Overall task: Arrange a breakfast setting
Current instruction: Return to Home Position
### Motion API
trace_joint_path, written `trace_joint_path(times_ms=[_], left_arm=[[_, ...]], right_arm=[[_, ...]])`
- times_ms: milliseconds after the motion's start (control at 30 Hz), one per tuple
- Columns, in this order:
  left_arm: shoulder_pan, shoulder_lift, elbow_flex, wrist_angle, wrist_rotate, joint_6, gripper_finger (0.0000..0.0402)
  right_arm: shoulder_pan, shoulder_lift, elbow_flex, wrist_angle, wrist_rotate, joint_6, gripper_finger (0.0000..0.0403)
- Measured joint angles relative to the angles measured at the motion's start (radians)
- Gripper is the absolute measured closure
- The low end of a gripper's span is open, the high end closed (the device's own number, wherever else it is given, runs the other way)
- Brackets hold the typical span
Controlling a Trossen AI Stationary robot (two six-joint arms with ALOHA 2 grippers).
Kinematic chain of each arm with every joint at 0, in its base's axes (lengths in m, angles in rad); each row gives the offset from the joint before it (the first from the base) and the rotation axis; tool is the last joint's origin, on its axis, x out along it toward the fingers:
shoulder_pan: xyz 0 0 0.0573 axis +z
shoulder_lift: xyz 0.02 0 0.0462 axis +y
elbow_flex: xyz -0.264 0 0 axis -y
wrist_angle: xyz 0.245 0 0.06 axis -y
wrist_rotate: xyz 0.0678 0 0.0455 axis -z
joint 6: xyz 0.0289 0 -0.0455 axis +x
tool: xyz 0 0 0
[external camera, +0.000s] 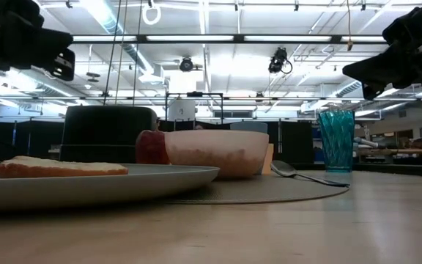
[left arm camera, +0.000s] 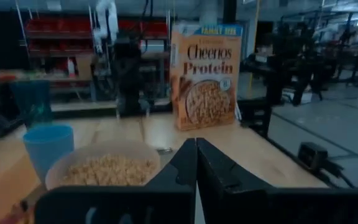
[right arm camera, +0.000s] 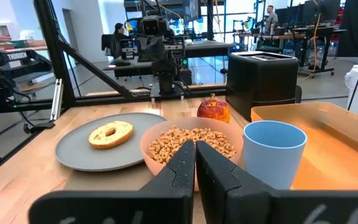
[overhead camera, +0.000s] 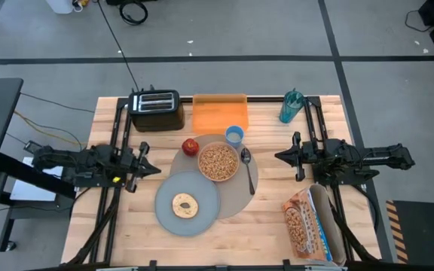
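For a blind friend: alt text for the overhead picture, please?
Breakfast laid on a wooden table: translucent pink bowl of cereal, metal spoon and small blue cup on a round grey mat, red apple at its edge, bagel on a blue-grey plate. Left gripper and right gripper flank it, shut.

At table height I see only part of the apple (external camera: 150, 147), behind the bowl (external camera: 215, 152); beside the bowl, the plate (external camera: 123, 182) runs off-frame.
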Motion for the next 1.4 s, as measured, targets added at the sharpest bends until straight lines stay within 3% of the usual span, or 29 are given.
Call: trace_joint_path(times_ms=[233, 533, 1400], left_arm=[[0.035, 0.015, -0.017, 0.013, 0.025, 0.036, 0.0393], [0.046, 0.017, -0.017, 0.004, -0.038, 0.174, 0.0393], [0.045, 0.017, -0.018, 0.003, -0.043, 0.175, 0.0392]], right_arm=[[0.0, 0.0, 0.0, 0.004, 0.0, 0.0, 0.038], [0.0, 0.0, 0.0, 0.005, 0.0, 0.0, 0.038], [0.0, 0.0, 0.0, 0.004, 0.0, 0.0, 0.038]])
